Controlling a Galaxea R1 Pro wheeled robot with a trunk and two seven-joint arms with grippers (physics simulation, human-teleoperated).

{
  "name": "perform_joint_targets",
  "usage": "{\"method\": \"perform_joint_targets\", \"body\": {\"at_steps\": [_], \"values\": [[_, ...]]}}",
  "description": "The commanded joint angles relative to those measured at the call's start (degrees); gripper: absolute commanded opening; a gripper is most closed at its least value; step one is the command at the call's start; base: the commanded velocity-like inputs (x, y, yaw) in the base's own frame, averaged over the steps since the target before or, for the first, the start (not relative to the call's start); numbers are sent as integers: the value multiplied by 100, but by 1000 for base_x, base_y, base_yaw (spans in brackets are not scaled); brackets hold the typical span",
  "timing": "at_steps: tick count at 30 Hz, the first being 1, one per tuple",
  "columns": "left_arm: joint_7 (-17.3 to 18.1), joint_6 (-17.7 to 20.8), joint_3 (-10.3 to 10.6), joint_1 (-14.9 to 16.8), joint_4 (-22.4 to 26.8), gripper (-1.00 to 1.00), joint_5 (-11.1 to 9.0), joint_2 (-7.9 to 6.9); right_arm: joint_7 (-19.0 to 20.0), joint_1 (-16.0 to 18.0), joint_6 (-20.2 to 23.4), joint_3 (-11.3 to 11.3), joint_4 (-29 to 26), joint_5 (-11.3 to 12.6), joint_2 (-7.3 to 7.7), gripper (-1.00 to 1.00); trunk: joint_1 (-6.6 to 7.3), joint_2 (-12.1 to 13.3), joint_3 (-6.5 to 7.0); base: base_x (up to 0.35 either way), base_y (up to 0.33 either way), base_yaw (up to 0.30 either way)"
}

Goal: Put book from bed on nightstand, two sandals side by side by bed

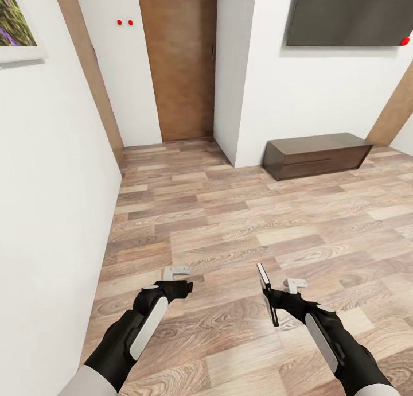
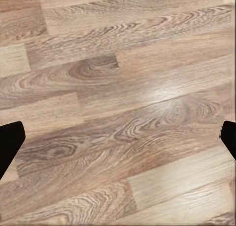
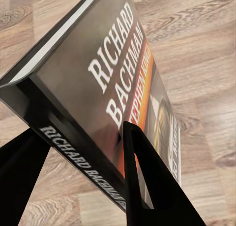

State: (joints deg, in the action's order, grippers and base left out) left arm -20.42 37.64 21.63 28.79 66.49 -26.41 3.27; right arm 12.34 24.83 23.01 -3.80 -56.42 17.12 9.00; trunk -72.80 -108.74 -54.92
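Above the wood-plank floor [image 1: 229, 224], the book [image 1: 267, 292] is held edge-up, pinched between the fingers [image 3: 147, 182] of the right gripper [image 1: 275, 298]. The left gripper [image 1: 182, 281] is spread open with nothing between its fingers. A low brown bench [image 1: 316, 153] is seen against the far wall.

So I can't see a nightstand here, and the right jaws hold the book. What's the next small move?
Probably turn the base to look for the nightstand: the right gripper grips the book upright over bare floor, facing a door and a low bench.
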Motion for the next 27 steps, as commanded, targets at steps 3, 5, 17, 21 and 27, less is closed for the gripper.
{"method": "perform_joint_targets", "body": {"at_steps": [3, 5, 17, 21, 27], "values": [[-52, 23, 7, 4, 74, 100, -61, -5, 4, 2, 28, -8, -9, 29, 6, -100, 67, 120, 50, 0, 0, -2], [-51, 23, 3, 4, 79, 100, -68, -3, 5, 2, 28, -8, -9, 29, 6, -100, 111, 200, 86, 0, 0, 0], [-50, 32, -1, 4, 89, 100, -74, -1, -3, 3, 55, -12, -356, 20, 5, -100, 375, 681, 301, 12, 0, -13], [-50, 33, -1, 4, 88, 100, -74, 4, -3, 3, 48, -13, -366, 20, 5, -100, 462, 842, 381, 238, 0, -199], [-50, 33, -1, 4, 85, 100, -74, 4, -2, 4, 46, -10, -362, 20, 5, -100, 594, 1082, 513, 320, 0, -257]]}}
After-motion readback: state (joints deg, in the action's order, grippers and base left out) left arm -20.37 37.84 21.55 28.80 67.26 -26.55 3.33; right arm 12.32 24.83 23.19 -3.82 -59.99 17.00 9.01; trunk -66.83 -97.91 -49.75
